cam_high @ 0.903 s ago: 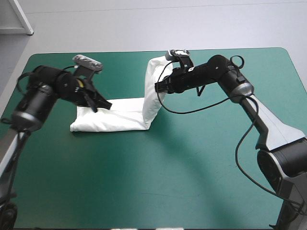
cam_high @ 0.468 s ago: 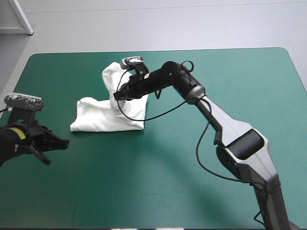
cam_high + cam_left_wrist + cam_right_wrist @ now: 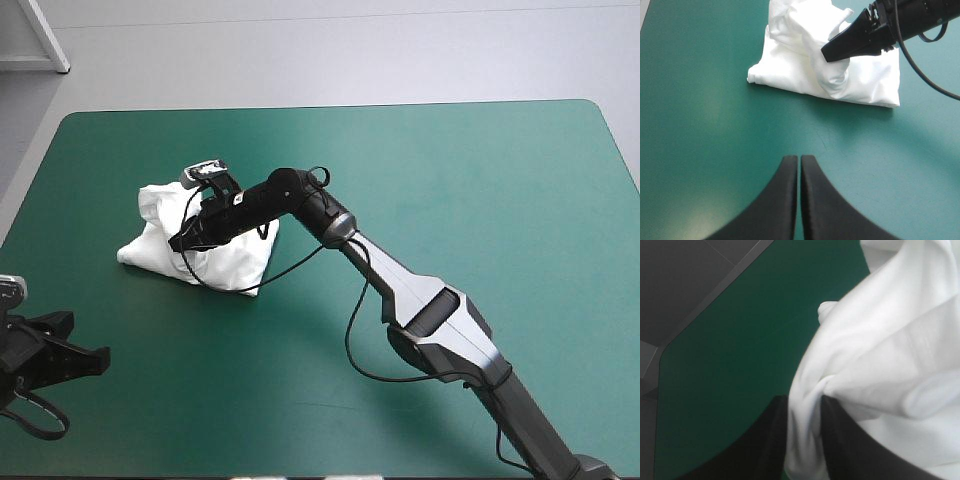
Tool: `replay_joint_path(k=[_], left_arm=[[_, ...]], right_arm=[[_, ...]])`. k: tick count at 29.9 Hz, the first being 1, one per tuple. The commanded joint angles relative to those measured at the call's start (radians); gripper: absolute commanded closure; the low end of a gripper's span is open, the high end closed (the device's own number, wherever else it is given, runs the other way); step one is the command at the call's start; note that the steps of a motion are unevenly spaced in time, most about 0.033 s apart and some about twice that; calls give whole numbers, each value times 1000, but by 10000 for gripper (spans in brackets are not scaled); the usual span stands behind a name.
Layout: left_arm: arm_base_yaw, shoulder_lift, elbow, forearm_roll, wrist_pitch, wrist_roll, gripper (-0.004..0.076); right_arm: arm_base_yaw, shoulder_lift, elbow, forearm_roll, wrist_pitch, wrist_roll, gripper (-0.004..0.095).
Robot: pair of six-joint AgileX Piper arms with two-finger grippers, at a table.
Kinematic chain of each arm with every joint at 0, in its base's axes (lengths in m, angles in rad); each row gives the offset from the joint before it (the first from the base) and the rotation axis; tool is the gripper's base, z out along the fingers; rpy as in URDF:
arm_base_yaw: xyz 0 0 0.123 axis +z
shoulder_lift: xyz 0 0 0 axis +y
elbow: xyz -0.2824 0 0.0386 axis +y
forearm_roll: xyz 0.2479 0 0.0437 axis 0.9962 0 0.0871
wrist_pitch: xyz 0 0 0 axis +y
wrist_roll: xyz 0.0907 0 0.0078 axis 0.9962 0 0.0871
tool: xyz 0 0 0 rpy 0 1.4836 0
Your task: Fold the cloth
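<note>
The white T-shirt point(image 3: 232, 262) lies as a folded bundle on the teal-green table's left part, its upper layer rumpled. My right gripper point(image 3: 180, 243) reaches far across over it and is opening to let go of the T-shirt: in the right wrist view a pinch of white T-shirt point(image 3: 880, 360) sits between the black fingers point(image 3: 767, 440). In the left wrist view the T-shirt point(image 3: 865, 85) lies ahead with the right gripper point(image 3: 826, 53) on top of it. My left gripper point(image 3: 799, 160) is shut and holds nothing, drawn back near the table's front left corner point(image 3: 85, 360).
The right arm point(image 3: 400, 290) stretches diagonally across the middle of the table, its forearm low over the cover. The table's left edge point(image 3: 30, 190) runs close beside the T-shirt.
The right gripper has carried the T-shirt's raised end leftward and down over the lower layer, making a shorter bundle. The left gripper let go earlier and has drawn back toward the front left corner.
</note>
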Motion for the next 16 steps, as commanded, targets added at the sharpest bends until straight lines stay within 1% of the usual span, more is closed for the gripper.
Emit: replay_joint_path(k=[1, 2, 3, 4, 7, 10, 13, 15, 16], left_arm=[[1, 7, -6, -1, 39, -12, 705], [1, 7, -1, -1, 39, -12, 705], [1, 7, 10, -1, 39, -12, 705], [1, 7, 18, -1, 39, -12, 705], [1, 7, 49, -1, 39, -12, 705], [1, 7, 64, -3, 39, -12, 705], [1, 7, 64, -3, 34, -12, 705], [1, 7, 64, -3, 30, -12, 705], [1, 7, 64, -3, 28, -12, 705]], right_arm=[[-4, -75, -43, 64, -28, -11, 431], [-4, -75, -54, 64, -26, -11, 362], [-8, -75, -68, 63, -23, -9, 313], [-10, -75, -80, 52, -23, -4, 291], [-22, -75, -141, 16, -18, 40, 304], [-45, -77, -209, -65, 20, 103, 304], [-75, -77, -259, -178, 114, 168, 304], [-100, -77, -277, -245, 209, 218, 304], [-111, -77, -274, -253, 211, 259, 304]])
